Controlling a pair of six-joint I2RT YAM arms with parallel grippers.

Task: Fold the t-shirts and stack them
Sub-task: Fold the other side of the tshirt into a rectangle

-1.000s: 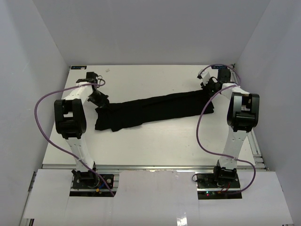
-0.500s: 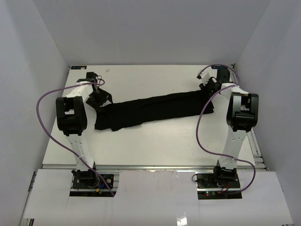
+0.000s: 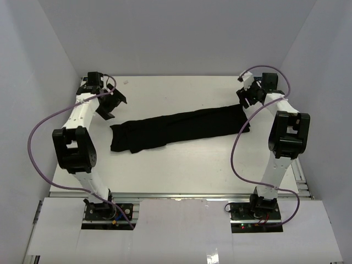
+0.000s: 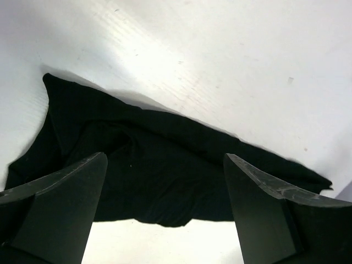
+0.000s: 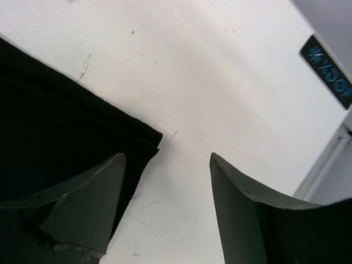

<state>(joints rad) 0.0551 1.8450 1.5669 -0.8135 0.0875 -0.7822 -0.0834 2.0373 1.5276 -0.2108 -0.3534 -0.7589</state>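
One black t-shirt [image 3: 176, 126] lies folded into a long narrow band across the white table, its left end lower than its right. My left gripper [image 3: 114, 106] hangs open just beyond the band's left end, holding nothing. In the left wrist view the t-shirt's [image 4: 159, 176] bunched end lies below the wide-apart fingers [image 4: 66, 209] of the left gripper [image 4: 165, 158]. My right gripper [image 3: 244, 99] stands open above the band's right end. In the right wrist view that gripper [image 5: 166, 158] is empty, and the t-shirt's [image 5: 55, 126] corner lies under its left finger.
Grey walls close in the table [image 3: 181, 165] on three sides. Purple cables [image 3: 38, 132] loop from both arms. A dark label [image 5: 330, 71] and a metal rail [image 3: 300, 176] mark the table's right edge.
Both grippers have opened and let go of the t-shirt's ends. The left arm has lifted and swung back to the left; the right has drawn back slightly. The shirt stays flat.
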